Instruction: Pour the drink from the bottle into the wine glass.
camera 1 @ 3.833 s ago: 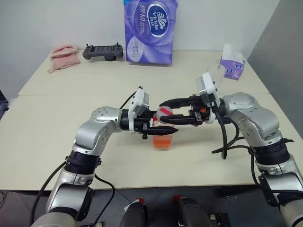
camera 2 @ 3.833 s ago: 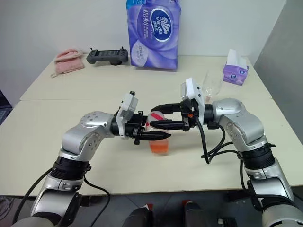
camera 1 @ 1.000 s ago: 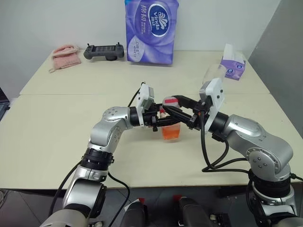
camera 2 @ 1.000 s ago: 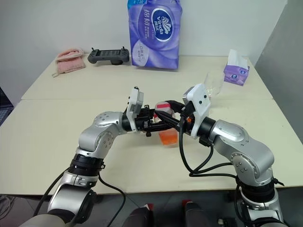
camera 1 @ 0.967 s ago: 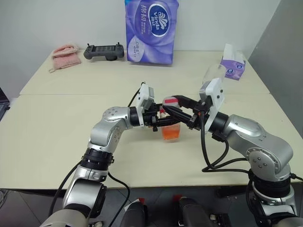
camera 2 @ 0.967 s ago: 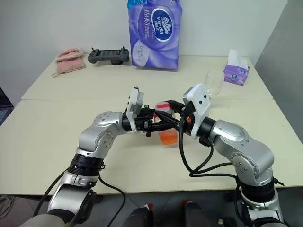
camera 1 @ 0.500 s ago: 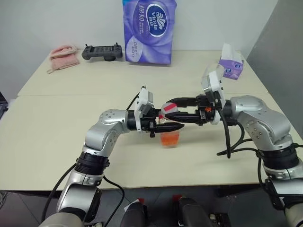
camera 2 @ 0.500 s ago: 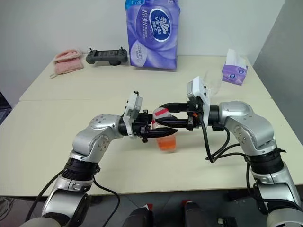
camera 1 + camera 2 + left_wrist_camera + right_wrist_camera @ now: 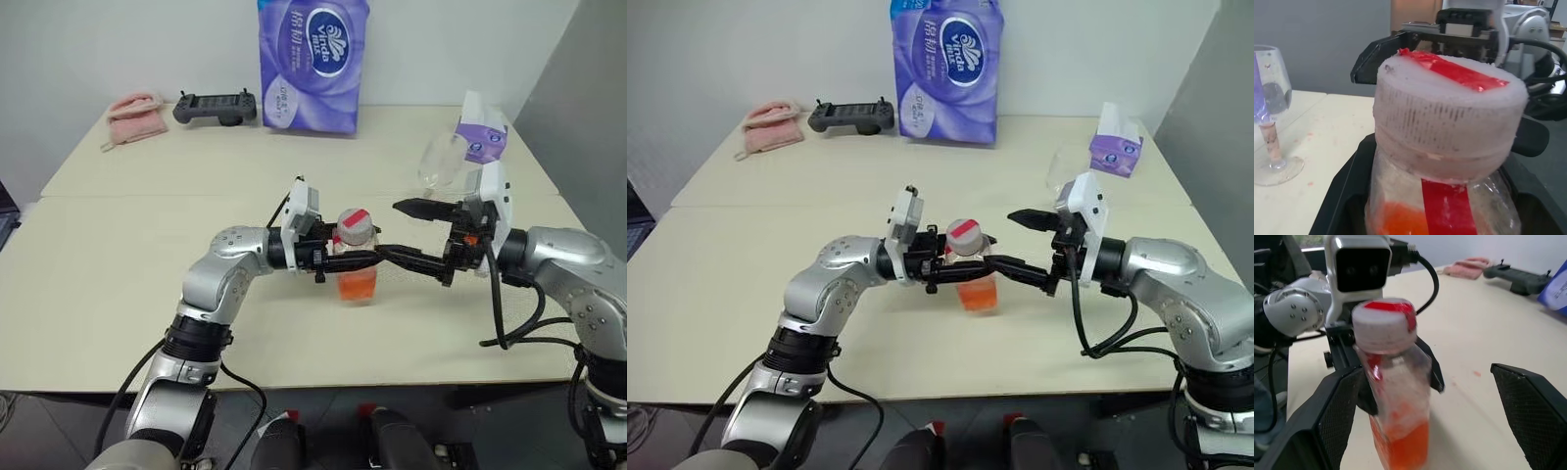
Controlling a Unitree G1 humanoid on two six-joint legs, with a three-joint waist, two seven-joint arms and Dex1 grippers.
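The bottle (image 9: 356,257) stands upright over the table's middle, its white cap (image 9: 355,224) with a red strip still on. The orange-red drink (image 9: 358,284) fills its lower part. My left gripper (image 9: 359,259) is shut on the bottle's body just under the cap, seen close up in the left wrist view on the bottle (image 9: 1449,147). My right gripper (image 9: 403,233) is open just to the right of the bottle, touching nothing; its fingers (image 9: 1327,416) flank the bottle (image 9: 1396,396) in the right wrist view. The wine glass (image 9: 440,162) stands empty at the back right.
A purple tissue pack (image 9: 313,64) stands at the back centre, with a black controller (image 9: 214,106) and a pink cloth (image 9: 134,116) to its left. A small purple tissue box (image 9: 480,137) sits behind the wine glass. The table (image 9: 118,284) is bare to the left.
My right gripper has let go of the bottle's cap, opened wide and drawn back to the right. The left gripper keeps its hold on the bottle.
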